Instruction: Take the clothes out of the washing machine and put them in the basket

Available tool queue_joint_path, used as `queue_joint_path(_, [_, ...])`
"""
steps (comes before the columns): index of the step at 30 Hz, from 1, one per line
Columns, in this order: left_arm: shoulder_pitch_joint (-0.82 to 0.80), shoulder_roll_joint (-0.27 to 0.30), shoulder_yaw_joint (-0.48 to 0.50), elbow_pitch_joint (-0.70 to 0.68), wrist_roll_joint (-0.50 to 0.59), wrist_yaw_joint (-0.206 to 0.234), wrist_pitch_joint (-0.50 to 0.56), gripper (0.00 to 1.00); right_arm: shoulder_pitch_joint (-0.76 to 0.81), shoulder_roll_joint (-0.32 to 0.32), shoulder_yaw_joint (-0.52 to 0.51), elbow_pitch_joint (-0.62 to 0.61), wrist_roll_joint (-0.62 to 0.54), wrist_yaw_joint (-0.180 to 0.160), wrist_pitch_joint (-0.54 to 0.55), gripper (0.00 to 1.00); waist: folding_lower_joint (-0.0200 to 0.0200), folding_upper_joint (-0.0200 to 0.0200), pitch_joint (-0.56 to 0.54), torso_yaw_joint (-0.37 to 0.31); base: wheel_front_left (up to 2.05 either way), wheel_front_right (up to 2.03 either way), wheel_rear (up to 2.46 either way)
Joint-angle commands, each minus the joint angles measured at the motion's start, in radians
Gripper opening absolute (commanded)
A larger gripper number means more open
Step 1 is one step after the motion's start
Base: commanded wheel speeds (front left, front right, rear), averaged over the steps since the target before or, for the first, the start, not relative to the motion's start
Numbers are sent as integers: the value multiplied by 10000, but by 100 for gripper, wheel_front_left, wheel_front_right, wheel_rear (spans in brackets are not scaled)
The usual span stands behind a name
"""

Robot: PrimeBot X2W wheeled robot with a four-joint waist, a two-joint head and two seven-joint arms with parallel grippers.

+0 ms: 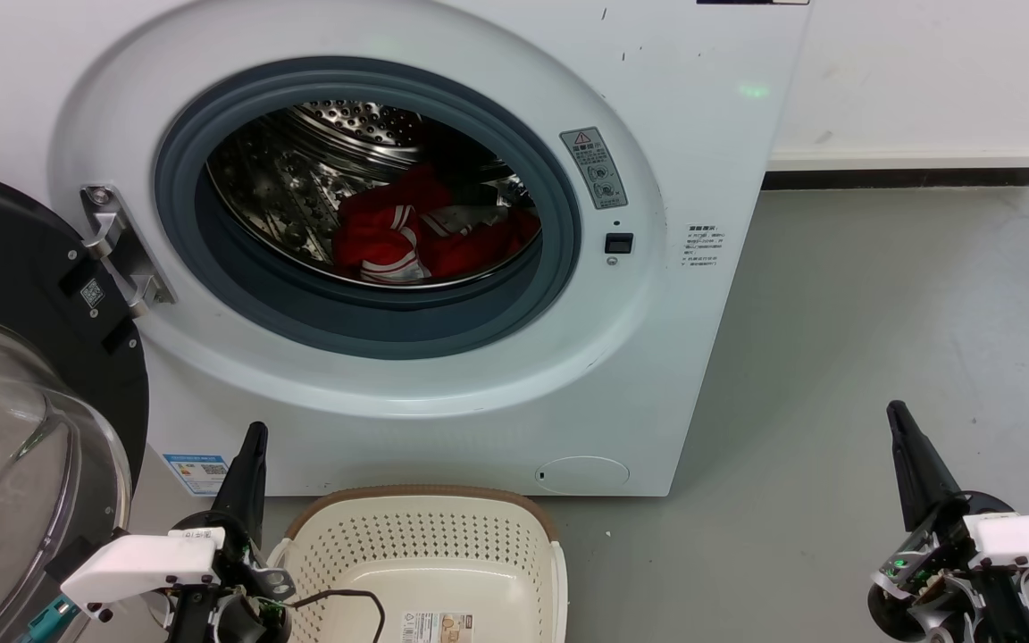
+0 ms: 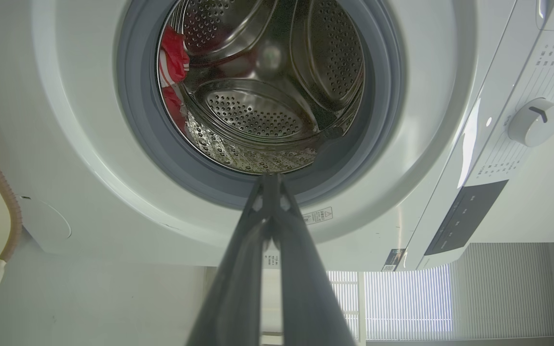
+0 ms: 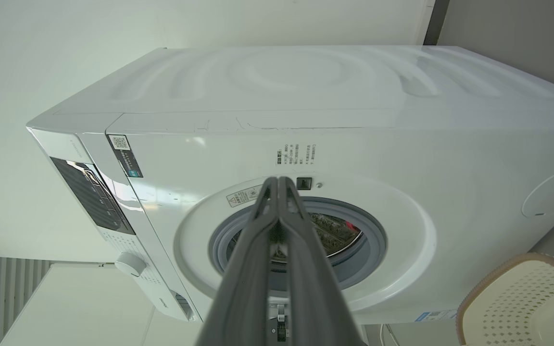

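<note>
The white washing machine point(image 1: 443, 393) stands in front of me with its black-rimmed glass door point(image 1: 5, 420) swung open to the left. Red clothes point(image 1: 416, 232) with white striped trim lie in a heap low in the steel drum; a strip of red clothes point(image 2: 173, 60) shows at the drum's left edge in the left wrist view. The cream basket point(image 1: 425, 545) sits empty on the floor before the machine. My left gripper point(image 1: 255, 430) is shut, just left of the basket. My right gripper point(image 1: 895, 409) is shut, over the floor to the right. Both hold nothing.
Grey floor point(image 1: 881, 339) stretches to the right of the machine, up to a white wall with a dark skirting strip point(image 1: 907, 177). A black cable point(image 1: 354, 598) from my left arm hangs over the basket's left side. The open door crowds the left.
</note>
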Motion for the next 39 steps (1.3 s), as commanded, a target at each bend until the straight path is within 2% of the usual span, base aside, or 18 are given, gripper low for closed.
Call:
queue_joint_path(1, [-56,-9,12,-4,4,-26,25,0,-132,30,3,13,-44,-3,-5,0,0,0,0,0,0,0,0])
queue_joint_path(34, [-56,-9,12,-5,5,-26,24,0,-133,30,5,13,-44,-3,-6,0,0,0,0,0,0,0,0])
queue_joint_path(35, [0,0,-2,-1,1,0,0,100,0,0,1,-1,-1,0,-2,100,0,0,0,0,0,0,0])
queue_joint_path(39, [66,-7,-140,87,29,2,-87,100,108,4,95,42,-17,-2,-108,100,0,0,2,-3,0,0,0])
